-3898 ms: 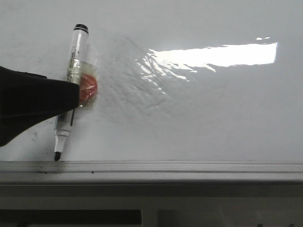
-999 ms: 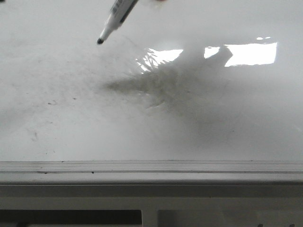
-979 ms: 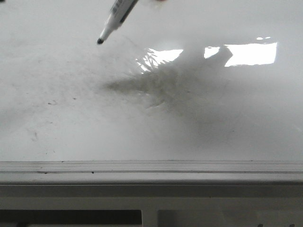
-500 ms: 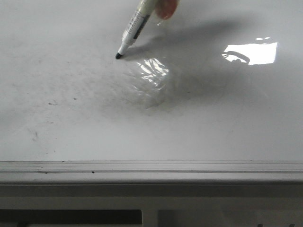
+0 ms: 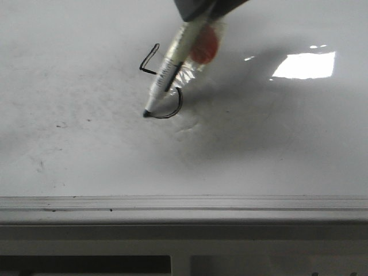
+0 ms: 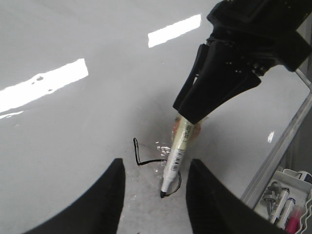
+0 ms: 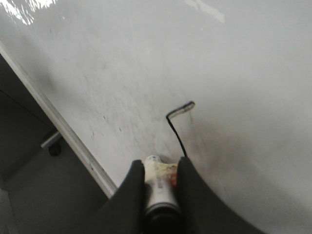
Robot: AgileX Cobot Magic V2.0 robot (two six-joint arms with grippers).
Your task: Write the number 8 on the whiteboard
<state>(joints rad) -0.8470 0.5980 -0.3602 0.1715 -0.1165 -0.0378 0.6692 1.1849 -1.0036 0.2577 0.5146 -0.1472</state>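
The whiteboard (image 5: 276, 155) fills the front view, glossy and faintly smudged. My right gripper (image 5: 201, 6) comes in from above, shut on a white marker (image 5: 169, 72) that has an orange lump taped to it. The marker's black tip touches the board. A thin black line (image 5: 150, 60) runs from an angular upper part into a curved lower stroke (image 5: 177, 106) ending at the tip; this is the number 8, still unfinished. In the right wrist view the gripper (image 7: 159, 168) clamps the marker (image 7: 157, 183). My left gripper (image 6: 155, 162) hovers open over the board, near the line (image 6: 136, 151).
The board's grey metal frame (image 5: 184, 204) runs along the near edge. A tray of spare markers (image 6: 285, 207) hangs beyond the frame (image 6: 282, 146) in the left wrist view. Bright window reflections (image 5: 305, 64) lie on the board's right side.
Half a second ago the tip rested on bare board higher up. It has since moved down, leaving the angular stroke and the curve. The right gripper has come lower into view.
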